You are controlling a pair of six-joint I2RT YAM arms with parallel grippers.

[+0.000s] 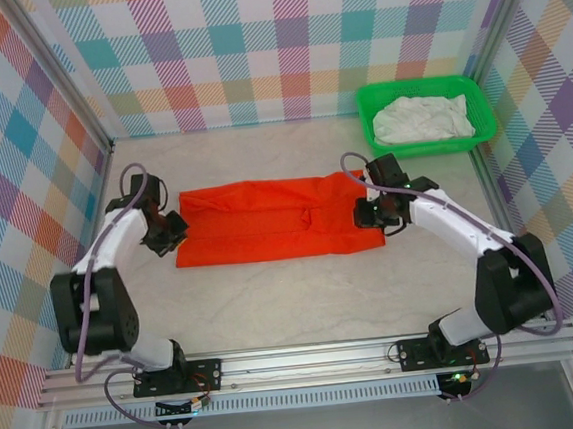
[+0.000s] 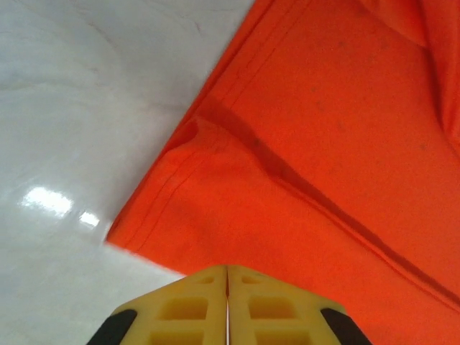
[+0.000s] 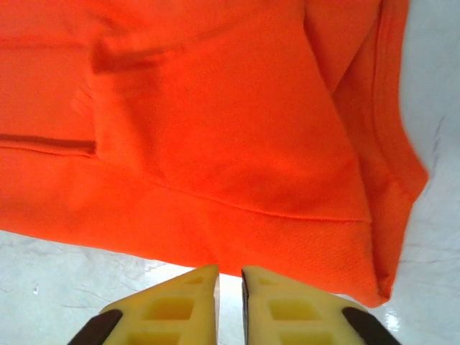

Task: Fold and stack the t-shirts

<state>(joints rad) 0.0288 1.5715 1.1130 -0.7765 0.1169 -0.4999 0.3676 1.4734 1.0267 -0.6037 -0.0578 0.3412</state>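
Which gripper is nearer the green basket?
Right. The right gripper is at the orange t-shirt end nearer the green basket; the left gripper, at the opposite end.

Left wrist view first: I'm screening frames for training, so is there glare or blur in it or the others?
Left wrist view: bright glare patches on the table, orange-red t-shirt sharp; right wrist view: cloth weave crisp, faint sheen on the table at lower right; top external view: even light, no hard shadows.
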